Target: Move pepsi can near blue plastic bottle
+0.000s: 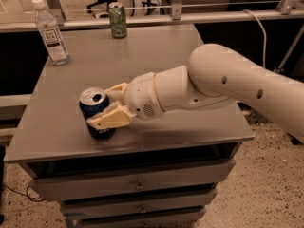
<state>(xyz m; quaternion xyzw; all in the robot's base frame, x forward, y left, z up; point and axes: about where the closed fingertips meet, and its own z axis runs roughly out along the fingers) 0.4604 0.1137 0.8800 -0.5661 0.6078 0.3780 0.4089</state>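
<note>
The pepsi can (pixel 94 106), dark blue with a silver top, is near the table's front left and stands upright. My gripper (pixel 108 105) reaches in from the right, and its cream fingers (pixel 108 121) are closed on the can's sides, one in front and one behind. The blue plastic bottle (pixel 51 32), clear with a white cap and white label, stands upright at the table's far left corner, well away from the can.
A green can (pixel 118 20) stands at the far edge of the grey table (pixel 190 46). Drawers sit below the table's front edge. A rail and a cable run behind the table. My white arm (pixel 237 87) spans the right half of the tabletop.
</note>
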